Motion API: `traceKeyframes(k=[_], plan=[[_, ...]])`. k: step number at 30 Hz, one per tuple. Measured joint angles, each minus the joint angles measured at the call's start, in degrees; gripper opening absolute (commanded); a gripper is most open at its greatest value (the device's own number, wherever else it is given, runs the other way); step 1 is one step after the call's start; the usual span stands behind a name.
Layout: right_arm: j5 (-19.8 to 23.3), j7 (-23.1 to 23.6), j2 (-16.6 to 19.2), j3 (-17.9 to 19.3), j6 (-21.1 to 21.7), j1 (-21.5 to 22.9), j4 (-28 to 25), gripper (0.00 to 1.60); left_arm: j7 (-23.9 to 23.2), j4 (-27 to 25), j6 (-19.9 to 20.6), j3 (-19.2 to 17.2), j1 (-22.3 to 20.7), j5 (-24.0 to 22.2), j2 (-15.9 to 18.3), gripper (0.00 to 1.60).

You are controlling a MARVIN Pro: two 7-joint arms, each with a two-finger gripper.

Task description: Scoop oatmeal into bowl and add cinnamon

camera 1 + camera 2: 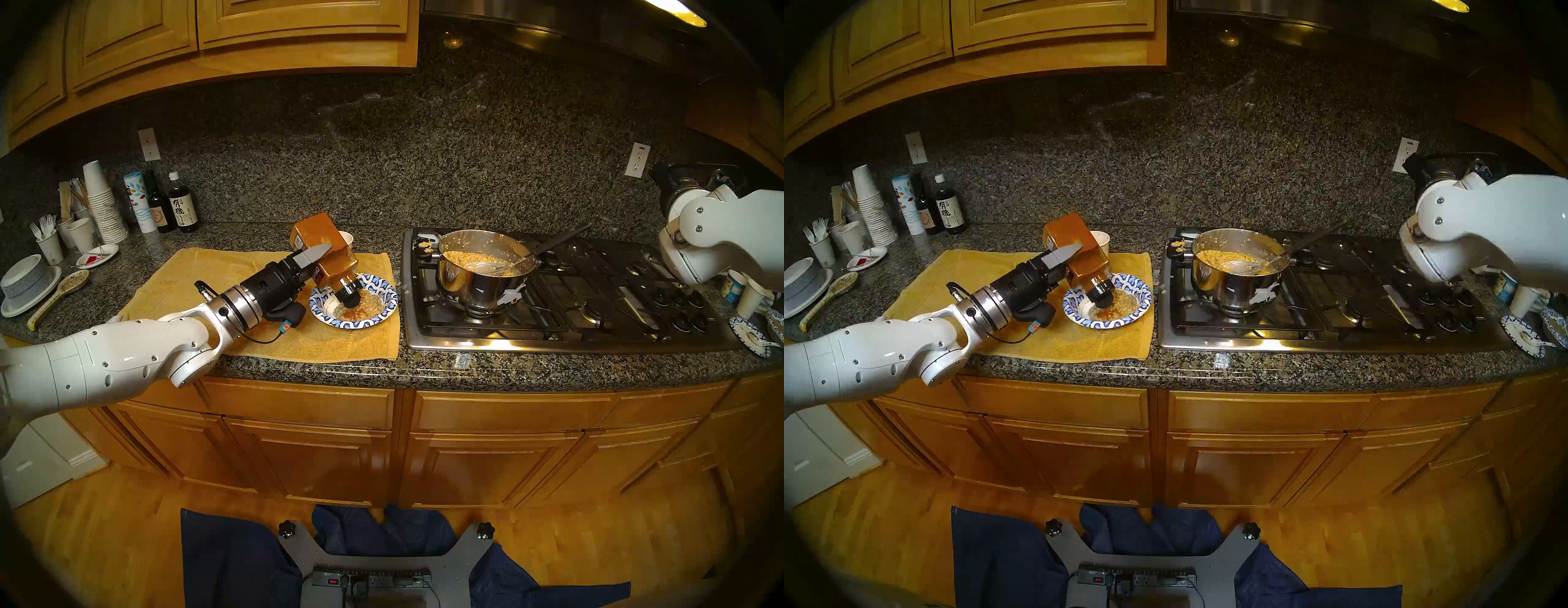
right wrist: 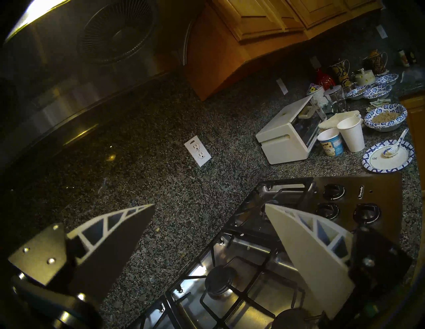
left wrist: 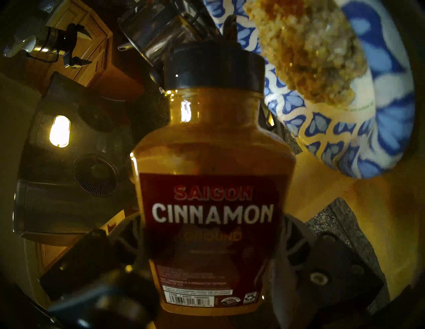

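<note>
My left gripper [image 1: 324,257] is shut on the cinnamon [image 1: 312,231] [image 3: 211,183], a clear jar of orange-brown powder with a dark red label. The jar is tipped with its black cap [image 1: 350,295] down over the bowl [image 1: 384,293] [image 3: 391,128], a blue-and-white paper bowl on the yellow cloth. Oatmeal [image 1: 373,306] [image 3: 310,52] lies in the bowl with brown powder on it. More oatmeal [image 1: 466,257] fills the steel pot [image 1: 483,284] on the stove, a spoon [image 1: 488,267] resting inside. My right gripper [image 2: 209,205] stands open and empty above the stove's right rear.
The yellow cloth [image 1: 212,276] covers the counter left of the stove [image 1: 594,314]. A paper cup [image 1: 347,238] stands behind the jar. Dark bottles [image 1: 182,208], stacked cups [image 1: 104,204] and a grey bowl [image 1: 25,280] crowd the far left. A toaster oven [image 2: 289,135], cups and paper bowls sit right of the stove.
</note>
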Motion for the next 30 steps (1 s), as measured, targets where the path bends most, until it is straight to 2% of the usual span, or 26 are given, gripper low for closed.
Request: traceKeyframes(k=[6, 24, 30], plan=[[-0.1, 0.0, 0.1, 0.0, 0.0, 0.0, 0.0, 1.6, 0.3, -0.2, 0.0, 0.1, 0.5, 0.2, -0.9, 0.0], [0.3, 0.0, 0.2, -0.1, 0.0, 0.0, 0.0, 1.6, 1.5, -0.3, 0.3, -5.3, -1.1, -4.4, -1.6, 0.0], [0.2, 0.0, 0.2, -0.1, 0.0, 0.0, 0.0, 1.6, 2.2, -0.8, 0.4, -5.9, -1.0, -5.7, -1.7, 0.0]])
